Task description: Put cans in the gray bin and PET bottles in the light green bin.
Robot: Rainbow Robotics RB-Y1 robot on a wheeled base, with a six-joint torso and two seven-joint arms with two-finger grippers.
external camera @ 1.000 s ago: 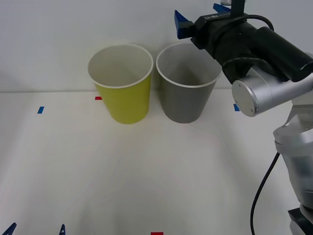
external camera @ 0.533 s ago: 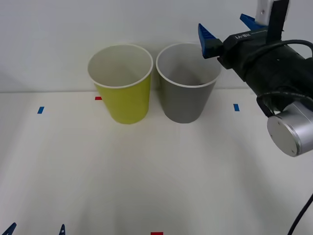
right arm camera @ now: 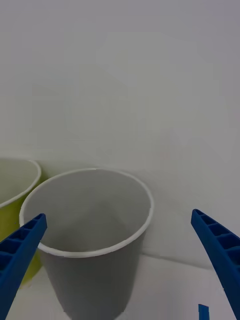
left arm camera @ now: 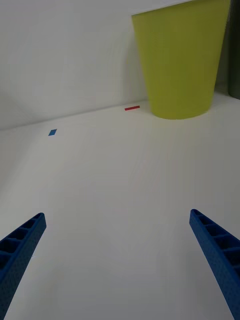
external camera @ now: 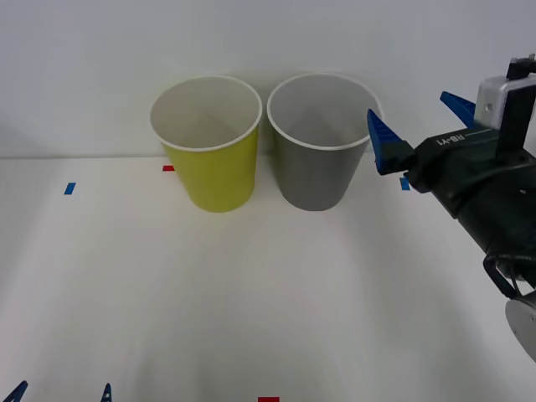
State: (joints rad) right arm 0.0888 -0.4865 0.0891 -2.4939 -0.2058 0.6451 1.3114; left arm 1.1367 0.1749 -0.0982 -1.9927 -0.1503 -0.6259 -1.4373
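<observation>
The light green bin point(external camera: 211, 163) and the gray bin point(external camera: 316, 167) stand upright side by side at the back of the white table, both showing bare pale insides. My right gripper point(external camera: 416, 117) hangs open just right of the gray bin's rim, at about rim height, with nothing between its fingers. In the right wrist view the gray bin point(right arm camera: 92, 260) stands close ahead, with the light green bin point(right arm camera: 12, 200) beside it. My left gripper point(external camera: 61, 394) rests open low at the table's near left edge, facing the light green bin point(left arm camera: 180, 65). Cans and PET bottles are out of view.
The bins stand close to a white wall. Small blue tape marks point(external camera: 69, 188) point(external camera: 404, 183) and red tape marks point(external camera: 168, 167) point(external camera: 268, 400) lie on the table. The wide white tabletop point(external camera: 268, 293) stretches in front of the bins.
My right arm has drawn back from above the gray bin, moving right and lower, its gripper staying open. The bins and the left gripper have not moved.
</observation>
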